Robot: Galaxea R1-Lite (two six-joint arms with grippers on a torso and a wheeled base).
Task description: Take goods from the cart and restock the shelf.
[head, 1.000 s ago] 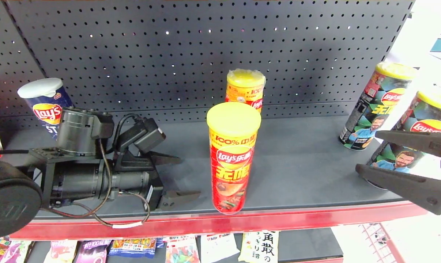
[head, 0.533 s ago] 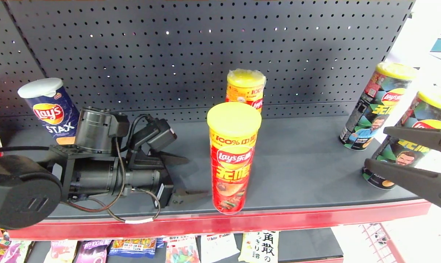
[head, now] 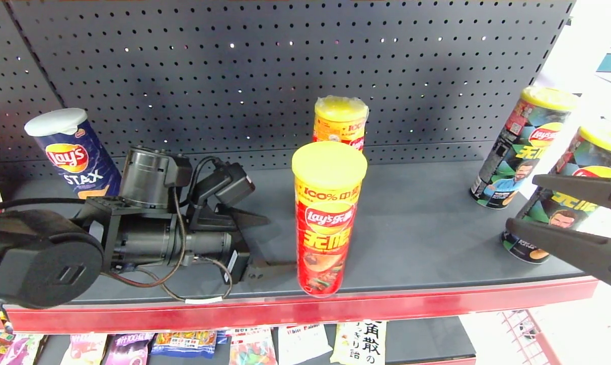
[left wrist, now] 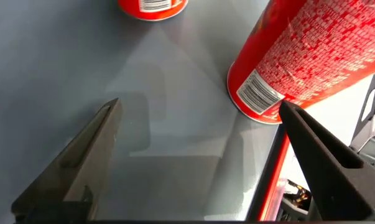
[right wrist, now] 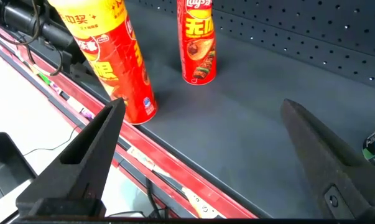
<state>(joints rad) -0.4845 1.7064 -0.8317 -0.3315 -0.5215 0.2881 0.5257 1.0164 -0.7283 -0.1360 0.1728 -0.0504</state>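
Left gripper (head: 281, 242) slid right, level over the shelf (head: 412, 228); I read jaws wide, one finger (head: 271, 264) against red can (head: 327, 228). Right gripper (head: 521, 200): wide too.

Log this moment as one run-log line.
left gripper: open, beside front red can | right gripper: open, by near green can | front red can: upright, at front edge of shelf

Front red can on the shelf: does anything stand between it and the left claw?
Nothing visible does. The open left claw lies low over the shelf beside the front red can, with bare shelf between; one fingertip is at the can's base, touching or not I cannot tell.
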